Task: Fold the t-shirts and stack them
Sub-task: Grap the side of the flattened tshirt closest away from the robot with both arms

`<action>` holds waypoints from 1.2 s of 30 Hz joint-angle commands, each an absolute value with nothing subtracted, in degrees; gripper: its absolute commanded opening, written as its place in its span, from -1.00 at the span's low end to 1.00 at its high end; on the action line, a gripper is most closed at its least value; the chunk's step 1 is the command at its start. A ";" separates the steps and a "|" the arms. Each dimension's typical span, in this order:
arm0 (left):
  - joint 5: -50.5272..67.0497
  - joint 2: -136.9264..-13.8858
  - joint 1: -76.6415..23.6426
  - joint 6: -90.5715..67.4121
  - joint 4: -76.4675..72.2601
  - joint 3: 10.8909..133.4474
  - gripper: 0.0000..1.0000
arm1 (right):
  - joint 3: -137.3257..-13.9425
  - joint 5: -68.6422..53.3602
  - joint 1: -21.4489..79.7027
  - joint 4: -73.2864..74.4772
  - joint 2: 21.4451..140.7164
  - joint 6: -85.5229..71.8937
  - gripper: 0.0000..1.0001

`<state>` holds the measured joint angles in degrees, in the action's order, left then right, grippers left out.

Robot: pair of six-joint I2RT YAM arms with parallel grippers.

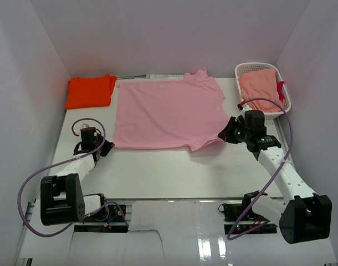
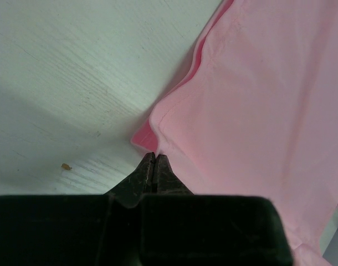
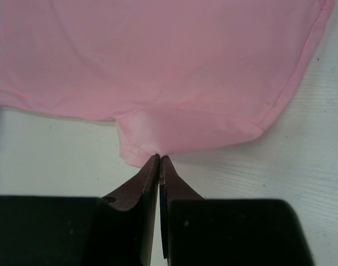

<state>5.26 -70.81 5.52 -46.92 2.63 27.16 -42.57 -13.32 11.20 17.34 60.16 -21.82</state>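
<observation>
**Top view.** The pink shirt [image 1: 169,113] lies spread flat on the bench [image 1: 174,172], collar at its right edge. The left arm reaches from its base to the shirt's near-left corner. There the left gripper [image 1: 109,145] is closed, with its tips at the hem. The right arm stretches up from the near right with its wrist angled inward. The right gripper [image 1: 223,134] is closed at the tip of the shirt's near-right sleeve.

Left of the shirt's far corner sits the orange shirt [image 1: 91,91], folded and apart from it. Right of the collar end stands the basket [image 1: 257,65] with a salmon cloth [image 1: 257,86] inside, close behind the right wrist. The walls [image 1: 25,83] hem in the bench on both sides and at the back. The bare bench on the near side of the shirt is the widest free strip.

**Left wrist.** The left gripper [image 2: 154,158] has its jaws pressed together, pinching the pink shirt [image 2: 257,111] at its corner. The corner curls up a little off the bench [image 2: 75,66]. The bench is bare to the left of the shirt.

**Right wrist.** The right gripper [image 3: 159,159] is clamped on the hem of the pink shirt [image 3: 158,61] where the sleeve corner puckers toward the tips. White bench [image 3: 318,166] shows on both sides of that corner.
</observation>
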 commanded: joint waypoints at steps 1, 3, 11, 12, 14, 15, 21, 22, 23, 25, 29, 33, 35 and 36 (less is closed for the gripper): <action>3.96 -71.01 5.54 -46.76 2.90 29.35 -1.00 | -46.75 -14.06 10.64 17.75 61.69 -19.87 -0.85; 3.61 -71.28 5.71 -46.93 2.90 29.79 -1.00 | -47.98 -14.15 10.37 17.75 62.57 -19.51 -0.85; 2.64 -72.42 5.63 -47.81 3.51 33.48 -1.00 | -50.18 -14.33 9.41 17.67 65.65 -18.55 -0.85; 2.81 -72.60 5.54 -47.99 3.52 33.92 -1.00 | -50.45 -14.33 9.23 17.67 66.09 -18.37 -0.85; 3.16 -73.21 5.62 -48.16 3.69 35.33 -1.00 | -50.80 -14.41 8.97 17.67 66.36 -18.19 -0.85; 3.43 -73.47 5.63 -48.25 3.69 35.77 -1.00 | -50.97 -14.50 8.88 17.67 66.53 -18.19 -0.85; 3.16 -75.14 5.63 -48.08 3.87 37.44 -1.00 | -52.56 -14.41 8.61 17.49 68.20 -18.11 -0.85; 2.90 -75.41 5.63 -47.99 4.13 37.70 -1.00 | -52.82 -14.41 8.53 17.49 68.73 -18.11 -0.85; 2.73 -75.58 5.63 -47.90 4.22 37.97 -1.00 | -53.08 -14.41 8.44 17.40 68.99 -18.11 -0.85; 2.55 -76.20 5.63 -47.81 4.31 38.49 -1.00 | -54.05 -14.33 8.35 17.40 69.87 -18.11 -0.85; 2.29 -76.73 5.63 -47.99 4.39 38.94 -1.00 | -56.16 -14.15 8.09 17.40 71.54 -18.19 -0.85; 1.67 -76.90 5.63 -48.08 4.39 39.46 -1.00 | -57.74 -14.06 7.82 17.23 73.29 -18.37 -0.85; 1.41 -77.17 5.63 -48.08 4.39 39.90 -1.00 | -58.71 -13.98 7.82 17.14 73.91 -18.46 -0.85; 1.23 -77.25 5.63 -48.08 4.39 40.08 -1.00 | -59.06 -13.97 7.82 17.14 74.53 -18.46 -0.85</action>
<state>2.72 -77.54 5.52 -48.05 4.36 37.89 -55.90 -13.87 8.21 18.15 73.54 -19.03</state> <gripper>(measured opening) 0.030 0.080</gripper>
